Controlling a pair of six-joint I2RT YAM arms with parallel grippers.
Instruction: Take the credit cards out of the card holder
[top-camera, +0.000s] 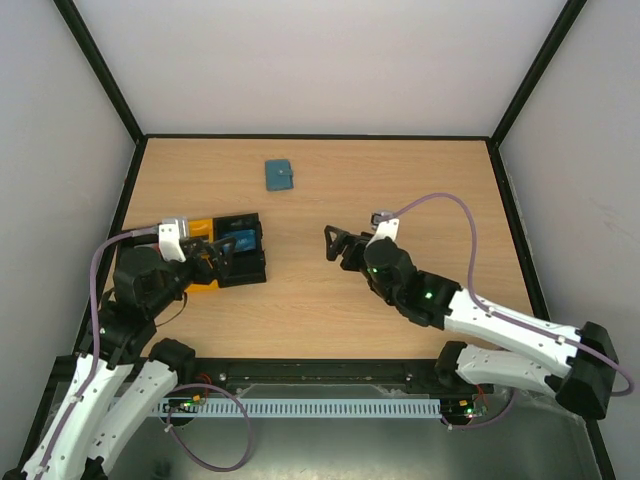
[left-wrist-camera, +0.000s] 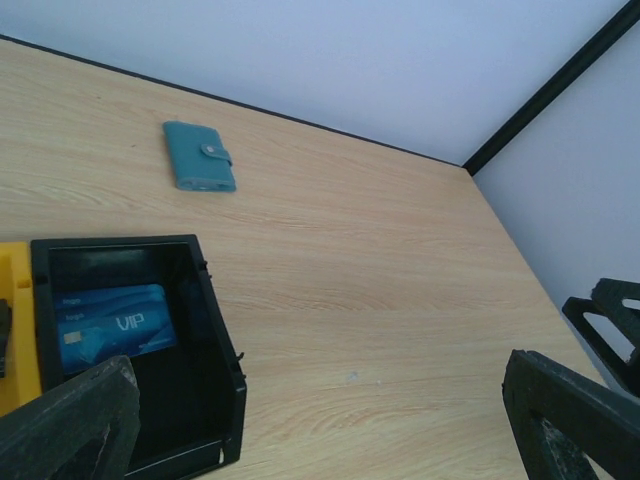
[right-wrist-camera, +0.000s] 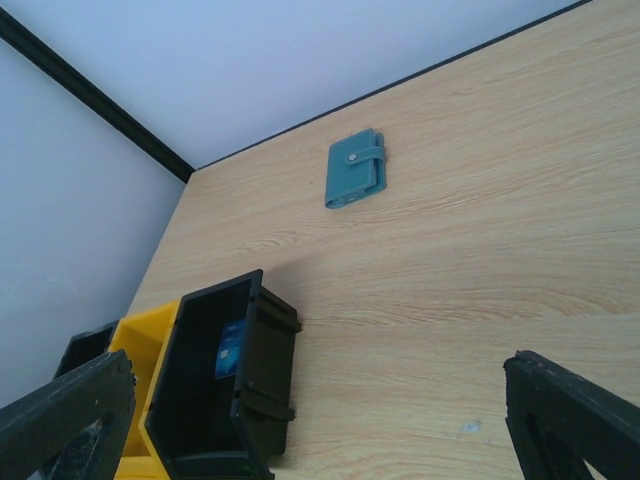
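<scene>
Black tray (left-wrist-camera: 215, 335) sits just below the left gripper (left-wrist-camera: 318, 400), whose jaws are spread wide. Inside lies a blue card (left-wrist-camera: 110, 325) reading "VIP". The right gripper (top-camera: 332, 244) is likewise wide, holding nothing. Well ahead, between both, the teal holder (left-wrist-camera: 200, 157) lies flat and closed, its long axis running away and its snap tab over the right edge.

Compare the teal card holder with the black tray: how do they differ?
The small flat teal card holder lies closed, its tab snapped; the black box-shaped tray stands open-topped. The holder lies alone toward the far edge; the tray sits against a yellow tray. The tray shows a blue card; the holder shows none. Both rest on the wooden table.
</scene>
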